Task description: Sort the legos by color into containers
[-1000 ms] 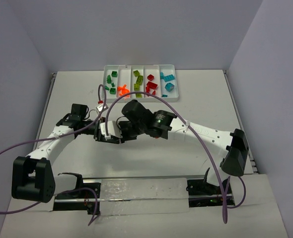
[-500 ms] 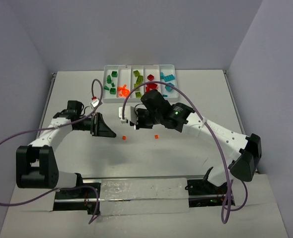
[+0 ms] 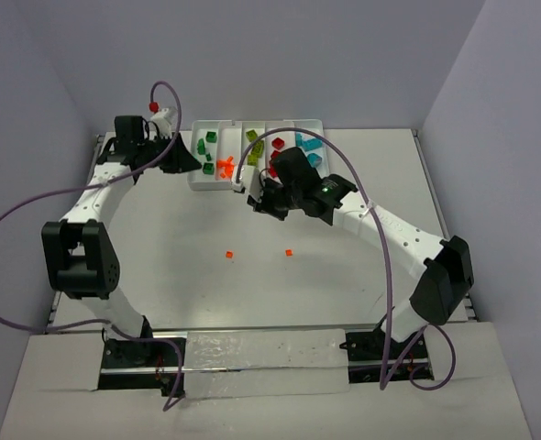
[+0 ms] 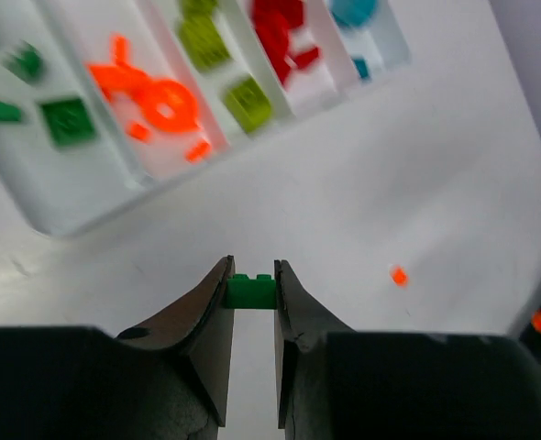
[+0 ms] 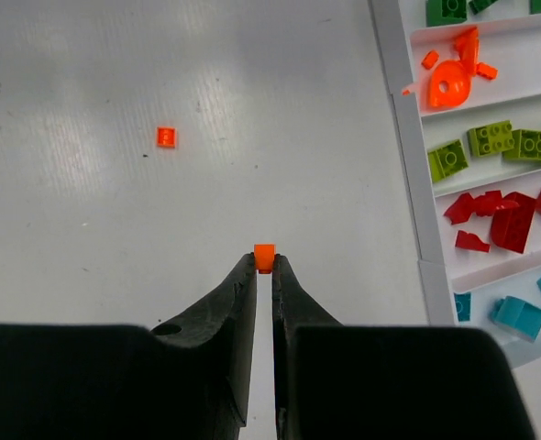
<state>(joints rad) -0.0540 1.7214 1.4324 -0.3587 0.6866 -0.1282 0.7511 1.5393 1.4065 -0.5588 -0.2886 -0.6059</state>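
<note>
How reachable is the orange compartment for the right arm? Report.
Probably yes: the right gripper, holding an orange bit, hangs near the orange compartment, nothing between; the left gripper is aside.

Overhead and both wrist views share tray [image 3: 222, 130]

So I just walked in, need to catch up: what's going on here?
Legos are being sorted by colour into a white tray. The left gripper has its jaws shut on a green brick, just short of the tray. The right gripper pinches a small orange piece beside it. Two more orange bits lie loose on the table. The tray holds green, orange, lime, red and teal groups.
</note>
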